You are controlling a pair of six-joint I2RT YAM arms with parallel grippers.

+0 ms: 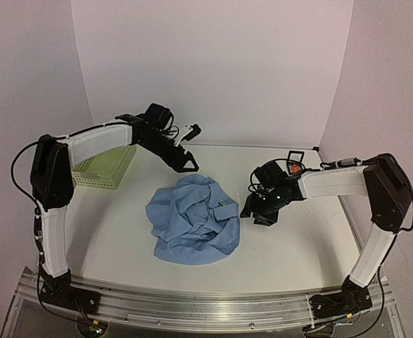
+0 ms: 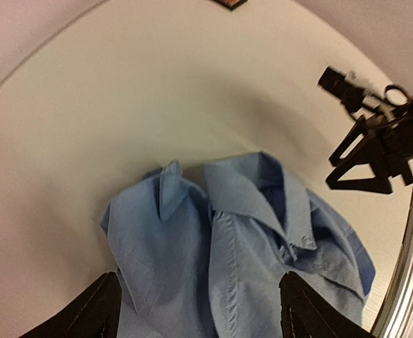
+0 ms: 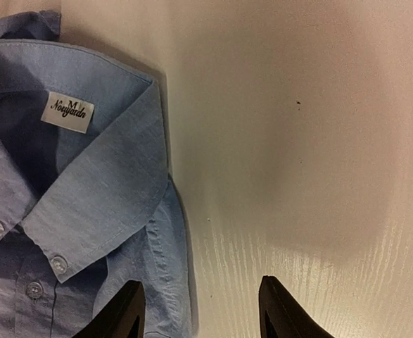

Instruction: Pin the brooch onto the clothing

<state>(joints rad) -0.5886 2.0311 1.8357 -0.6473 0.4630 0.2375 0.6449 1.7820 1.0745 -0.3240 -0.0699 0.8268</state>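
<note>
The light blue shirt lies crumpled in the middle of the table. A tiny orange-red speck, the brooch, shows at the small black box at the back right, behind the right arm. My left gripper hovers open and empty above the shirt's far edge; the left wrist view shows the shirt's collar and placket between its fingers. My right gripper is open and empty at the shirt's right edge. In the right wrist view it straddles the edge of the shirt, by the labelled collar.
A pale green plastic basket stands at the back left under the left arm. White walls close in the table at the back and sides. A metal rail runs along the near edge. The right arm's gripper shows in the left wrist view.
</note>
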